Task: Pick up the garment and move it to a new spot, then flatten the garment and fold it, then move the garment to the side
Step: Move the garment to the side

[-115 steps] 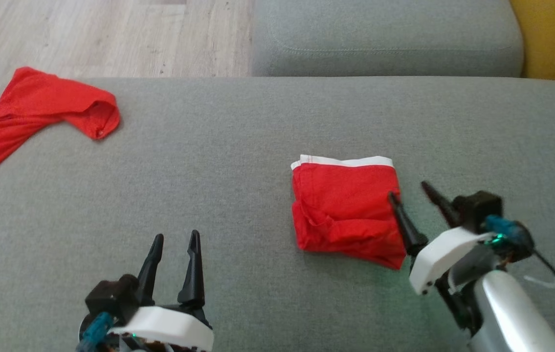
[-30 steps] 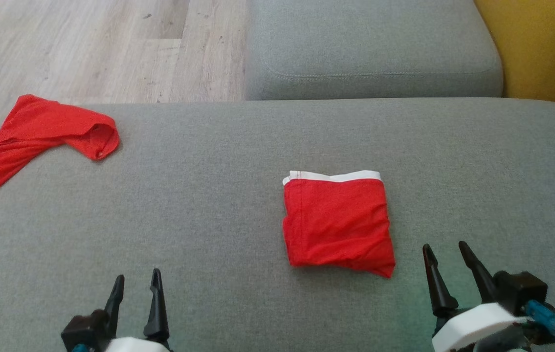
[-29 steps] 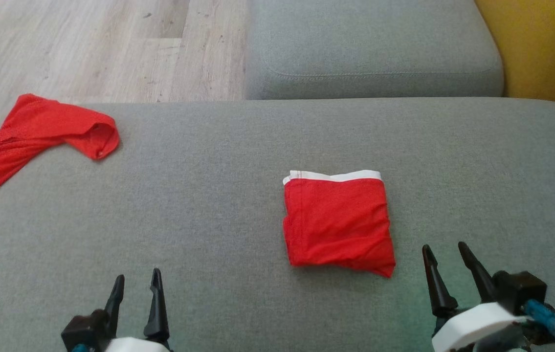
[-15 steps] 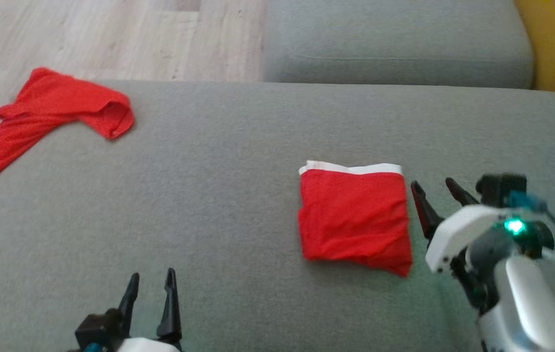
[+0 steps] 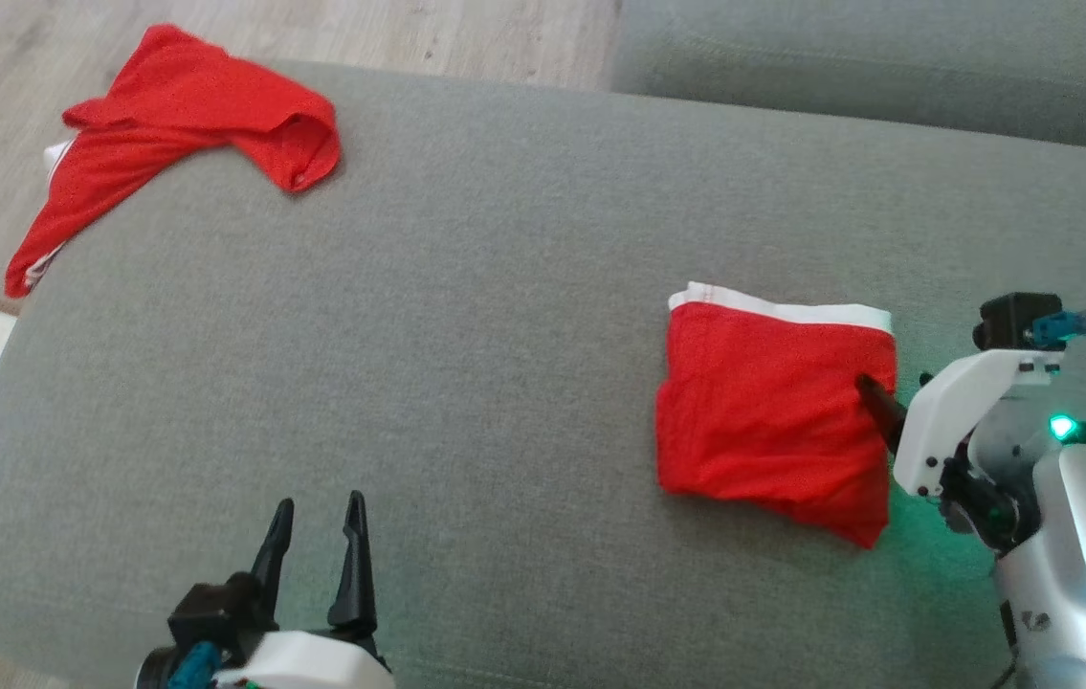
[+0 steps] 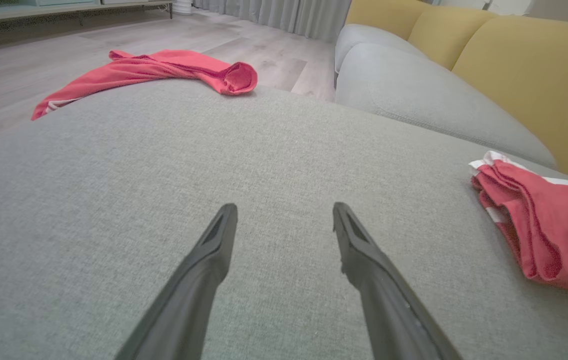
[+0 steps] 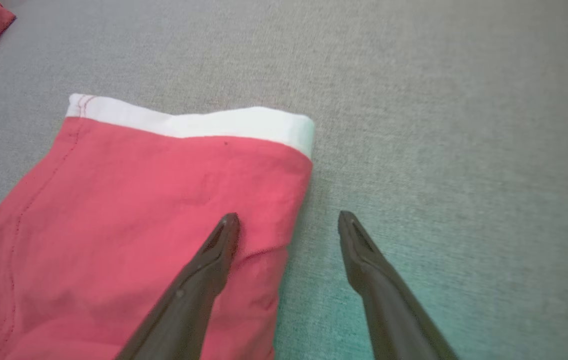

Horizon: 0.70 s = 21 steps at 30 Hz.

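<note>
The grey cushion [image 5: 504,335] takes up most of my head view, with a second cushion [image 5: 887,57] along the top right and wooden floor [image 5: 7,57] at the upper left. A loose red cloth [image 5: 188,105] lies crumpled over the cushion's upper left corner. The folded garment [image 5: 772,421], red with a white band along its top edge, lies flat at the right of centre. My right pincer [image 7: 289,216] is spread apart over the garment's right edge: one finger over the red fabric, the other over bare cushion. Whether either presses down I cannot tell. My left pincer [image 5: 321,500] sits at the lower left, fingers apart and holding nothing, well apart from the garment
</note>
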Motion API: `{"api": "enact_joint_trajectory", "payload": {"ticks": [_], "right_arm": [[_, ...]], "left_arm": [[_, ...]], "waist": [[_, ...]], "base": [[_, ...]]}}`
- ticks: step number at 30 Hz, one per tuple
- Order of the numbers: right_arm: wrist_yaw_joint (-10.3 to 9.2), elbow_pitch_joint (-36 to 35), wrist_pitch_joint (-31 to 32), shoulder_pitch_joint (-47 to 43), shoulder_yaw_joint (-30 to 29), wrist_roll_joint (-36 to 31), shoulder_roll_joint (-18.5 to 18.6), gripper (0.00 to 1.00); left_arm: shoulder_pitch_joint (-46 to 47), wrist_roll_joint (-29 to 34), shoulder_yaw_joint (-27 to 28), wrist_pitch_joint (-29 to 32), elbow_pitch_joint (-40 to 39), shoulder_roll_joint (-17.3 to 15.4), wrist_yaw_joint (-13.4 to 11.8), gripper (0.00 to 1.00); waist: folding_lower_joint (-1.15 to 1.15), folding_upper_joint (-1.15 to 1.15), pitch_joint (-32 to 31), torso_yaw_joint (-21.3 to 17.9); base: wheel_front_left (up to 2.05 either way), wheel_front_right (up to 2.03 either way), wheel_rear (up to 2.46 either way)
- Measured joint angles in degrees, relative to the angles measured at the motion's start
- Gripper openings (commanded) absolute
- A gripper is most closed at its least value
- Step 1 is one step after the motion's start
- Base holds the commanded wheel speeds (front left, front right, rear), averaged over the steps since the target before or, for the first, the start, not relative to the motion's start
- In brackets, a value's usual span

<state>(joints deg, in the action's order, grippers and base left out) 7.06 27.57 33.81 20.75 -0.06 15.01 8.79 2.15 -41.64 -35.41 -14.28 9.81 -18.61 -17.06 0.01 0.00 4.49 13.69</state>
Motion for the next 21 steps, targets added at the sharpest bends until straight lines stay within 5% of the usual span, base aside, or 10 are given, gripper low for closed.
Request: {"api": "enact_joint_trajectory", "payload": {"ticks": [5,6,7,11,21], "right_arm": [[0.00,3.55,1.35,0.66,0.00,1.93,0.45,1.00],[0.00,4.21,1.42,1.06,0.03,2.24,0.47,0.86],[0.00,4.65,1.44,1.38,0.10,2.54,0.46,0.54],[0.00,5.60,1.18,2.84,0.98,3.94,0.48,0.00],[0.00,4.52,-3.64,3.32,2.07,4.67,3.91,0.00]], "left_arm": [[0.13,0.53,-0.01,0.00,0.40,0.96,0.53,1.00],[0.30,0.90,0.00,0.00,0.41,1.03,0.65,1.00],[0.53,1.14,0.04,0.00,0.42,1.05,0.78,1.00],[1.57,1.82,0.20,0.00,0.48,1.22,1.00,1.00],[2.81,3.39,-0.08,0.02,-0.33,1.45,1.54,1.00]], "waist": [[0.00,0.00,1.94,1.55],[-0.01,0.00,2.30,1.76],[-0.01,0.00,2.60,1.92],[-0.01,0.00,3.45,2.00],[-0.01,0.00,3.70,-3.17]], "base": [[0.00,0.00,0.00],[0.00,0.00,0.00],[0.00,0.00,0.00],[0.00,0.00,0.00],[0.00,0.00,0.00]]}}
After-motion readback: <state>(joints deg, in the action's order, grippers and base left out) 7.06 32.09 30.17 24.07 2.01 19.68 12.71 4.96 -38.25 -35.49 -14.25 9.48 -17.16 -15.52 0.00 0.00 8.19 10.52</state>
